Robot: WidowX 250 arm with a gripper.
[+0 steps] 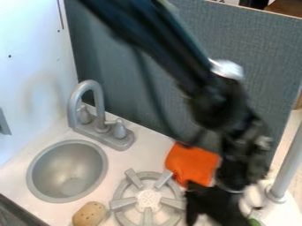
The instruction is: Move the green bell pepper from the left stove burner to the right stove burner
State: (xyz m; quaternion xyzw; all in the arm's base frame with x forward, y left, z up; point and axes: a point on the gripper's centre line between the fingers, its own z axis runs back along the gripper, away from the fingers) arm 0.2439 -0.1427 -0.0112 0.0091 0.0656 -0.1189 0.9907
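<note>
Low on the right side of the view, the black gripper hangs over the surface, just beside the stove burner. From where I stand it is a dark blur down there, and I cannot tell whether its jaws are apart, together or clamped on something. Right behind it lies an orange cloth, flat on the surface, between the burner and the grey-blue panel at the back; the arm partly covers its right edge, and I can't make out whether the two touch. A bit of something green peeks out at the bottom edge, close by the gripper, too little of it showing to name.

The burner is a grey ring with flat spokes around a pale, dotted centre. On its other side, near the bottom edge, sits a tan, potato-like piece with small dark spots. Farther left is the round grey sink, with the grey faucet behind it, its spout arched between two knobs. A grey pole stands at the far right, beyond the gripper. The arm slants down from the top edge, and a white wall rises on the left.
</note>
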